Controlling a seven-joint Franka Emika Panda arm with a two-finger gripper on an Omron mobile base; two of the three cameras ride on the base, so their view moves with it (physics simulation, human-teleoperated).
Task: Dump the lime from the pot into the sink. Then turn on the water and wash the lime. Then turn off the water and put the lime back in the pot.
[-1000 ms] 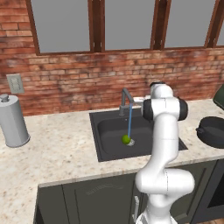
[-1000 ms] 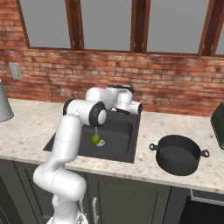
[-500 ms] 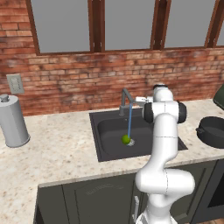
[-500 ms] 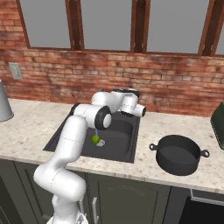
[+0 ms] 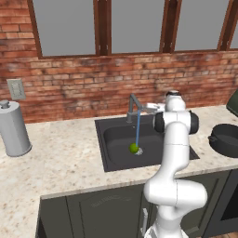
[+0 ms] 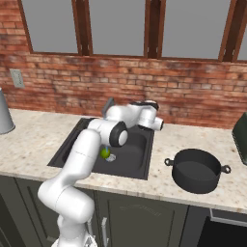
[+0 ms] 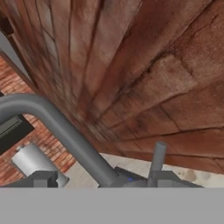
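Observation:
The lime (image 5: pixel 134 148) (image 6: pixel 104 153) lies on the floor of the black sink (image 5: pixel 116 137) (image 6: pixel 72 144), beside the drain. A thin blue stream of water falls from the grey faucet (image 5: pixel 134 105) (image 7: pixel 65 131) onto it. My gripper (image 5: pixel 146 108) (image 6: pixel 113 112) (image 7: pixel 107 181) is up at the back of the sink, against the faucet's base. Its fingertips (image 7: pixel 43 178) stand apart, open, on either side of the spout's foot, with the small lever (image 7: pixel 157 158) just inside the right one. The dark pot (image 5: pixel 226 138) (image 6: pixel 197 169) sits on the counter right of the sink.
A tall grey metal canister (image 5: pixel 14 128) (image 7: pixel 35 162) stands at the counter's left end under a wall outlet (image 5: pixel 16 89). The brick wall (image 7: pixel 144 65) runs close behind the faucet. Bare speckled counter (image 5: pixel 60 158) lies between the canister and the sink.
The arm's elbow has sunk a little and shifted slightly right while the hand stays at the faucet. Water keeps running onto the lime, which has not moved.

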